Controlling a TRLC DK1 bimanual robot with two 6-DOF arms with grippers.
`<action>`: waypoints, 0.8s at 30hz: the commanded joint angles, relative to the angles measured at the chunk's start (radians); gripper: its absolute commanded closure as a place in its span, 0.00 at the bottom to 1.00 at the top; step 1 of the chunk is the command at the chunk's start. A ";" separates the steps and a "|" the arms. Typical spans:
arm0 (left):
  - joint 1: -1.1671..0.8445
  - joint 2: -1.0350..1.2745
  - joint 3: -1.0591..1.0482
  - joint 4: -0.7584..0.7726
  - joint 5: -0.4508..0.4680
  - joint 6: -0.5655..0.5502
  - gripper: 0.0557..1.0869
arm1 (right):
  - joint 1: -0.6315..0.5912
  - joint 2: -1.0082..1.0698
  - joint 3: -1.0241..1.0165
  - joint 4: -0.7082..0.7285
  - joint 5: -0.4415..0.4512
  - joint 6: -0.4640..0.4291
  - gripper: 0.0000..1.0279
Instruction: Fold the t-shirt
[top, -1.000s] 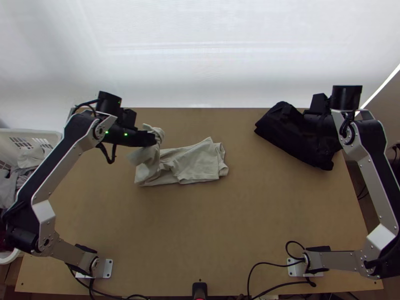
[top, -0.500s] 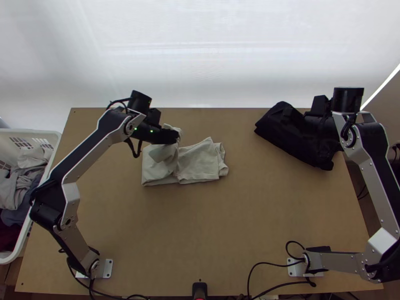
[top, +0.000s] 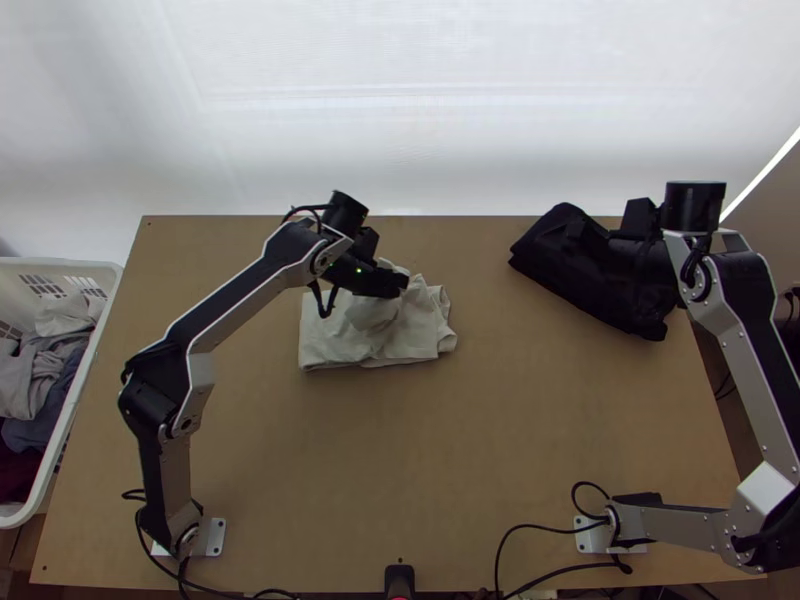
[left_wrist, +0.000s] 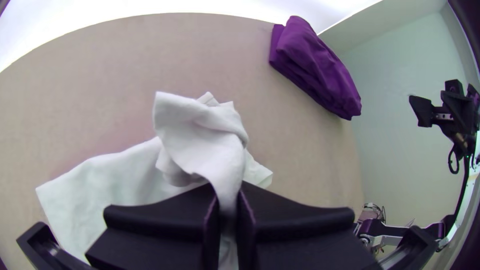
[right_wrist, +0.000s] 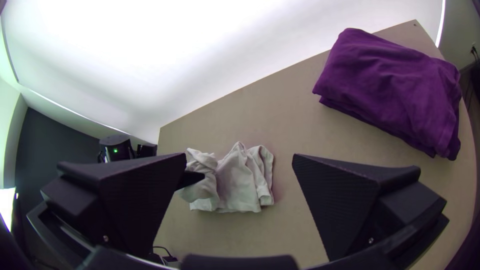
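Note:
The light t-shirt (top: 335, 335) lies partly folded at the table's back left of centre, with one part lifted and doubled over the rest. My left gripper (top: 400, 284) is over the cloth's back part; in the left wrist view my left gripper (left_wrist: 228, 205) is shut on a strip of the light t-shirt (left_wrist: 195, 135), which bulges out beyond the fingers. My right gripper (top: 578, 230) hangs above the dark cloth at the back right. Seen from the right wrist, my right gripper (right_wrist: 239, 156) stands open with nothing between its fingertips, and the t-shirt (right_wrist: 237, 182) lies farther off.
A folded dark cloth (top: 590, 268), purple in the wrist views, lies at the table's back right. A white basket (top: 85, 370) of clothes stands at the left edge. Bare table (top: 420, 440) stretches in front of the t-shirt.
My left gripper has moved right across the table, carrying its held part of the t-shirt over the rest; the cloth's left edge has shifted right. The right arm has barely moved.

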 joint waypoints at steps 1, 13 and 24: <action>-0.026 0.039 0.077 0.000 -0.001 -0.005 0.29 | 0.018 -0.025 -0.028 0.004 -0.001 0.016 0.03; 0.023 -0.007 0.184 0.006 -0.001 -0.002 0.04 | 0.089 -0.020 -0.137 0.072 0.028 0.018 0.03; 0.192 -0.168 0.184 -0.060 0.000 0.010 0.04 | 0.224 0.118 -0.240 0.156 0.050 0.019 0.03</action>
